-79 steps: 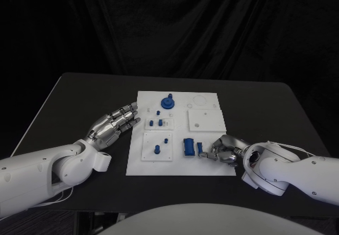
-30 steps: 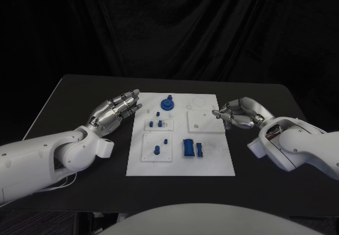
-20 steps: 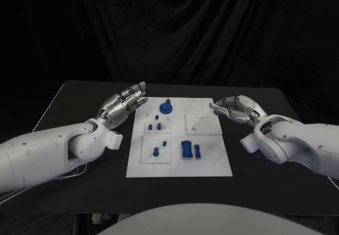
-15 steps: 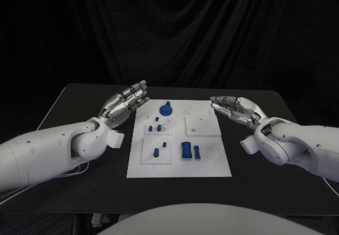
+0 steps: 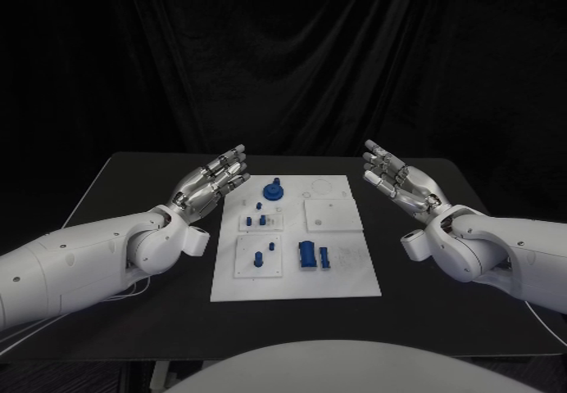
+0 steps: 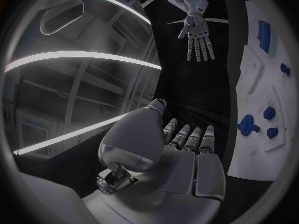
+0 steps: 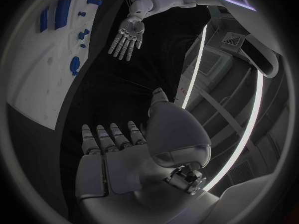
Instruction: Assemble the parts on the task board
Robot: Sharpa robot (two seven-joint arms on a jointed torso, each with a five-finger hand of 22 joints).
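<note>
task board (image 5: pixel 296 282) mid-table, landmark | parts: blue block (image 5: pixel 310 255) near its front, round knobbed piece (image 5: pixel 272 193) toward its far end, small pegs between | left hand (image 5: pixel 211 182) beside its left edge, raised, fingers spread, empty | right hand (image 5: pixel 397 183) off its right edge, likewise flat and empty | both apparently held clear so the board stays unobstructed

No text, label, brand, number or sign can be read — not on the white task board (image 5: pixel 296 282), not on the blue parts (image 5: pixel 310 255), not on the black worktop (image 5: pixel 142 205). The arms and hands carry no legible marking either — any print there is too small to make out.
</note>
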